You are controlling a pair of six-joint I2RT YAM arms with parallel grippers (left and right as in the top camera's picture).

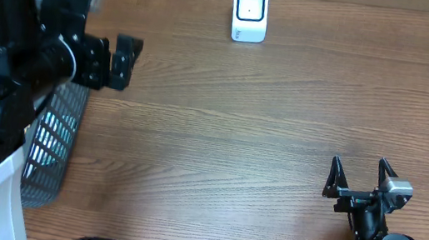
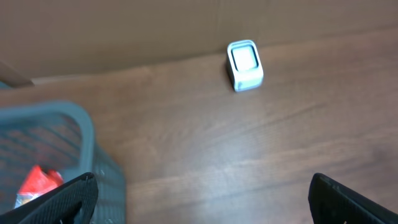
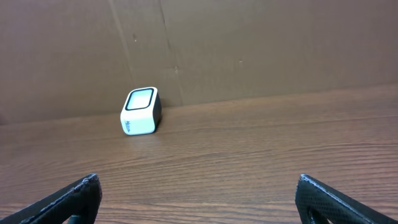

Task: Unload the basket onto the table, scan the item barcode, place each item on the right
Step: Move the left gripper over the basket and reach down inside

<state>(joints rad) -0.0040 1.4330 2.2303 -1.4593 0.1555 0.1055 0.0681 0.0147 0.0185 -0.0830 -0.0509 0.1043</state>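
Observation:
A white barcode scanner (image 1: 250,13) with a dark-framed window stands at the far edge of the wooden table; it also shows in both wrist views (image 2: 245,65) (image 3: 140,111). A red packaged item (image 2: 38,183) lies inside the grey mesh basket (image 2: 56,134) at the left. My left gripper (image 1: 128,61) hovers open just right of the basket's far end, with nothing between its fingers (image 2: 68,199). My right gripper (image 1: 360,163) stands open and empty near the front right, pointing at the scanner from far off.
The basket (image 1: 55,144) sits at the table's left edge, mostly covered by my left arm from above. A brown cardboard wall (image 3: 249,50) closes the back of the table. Bare wood lies between the two grippers.

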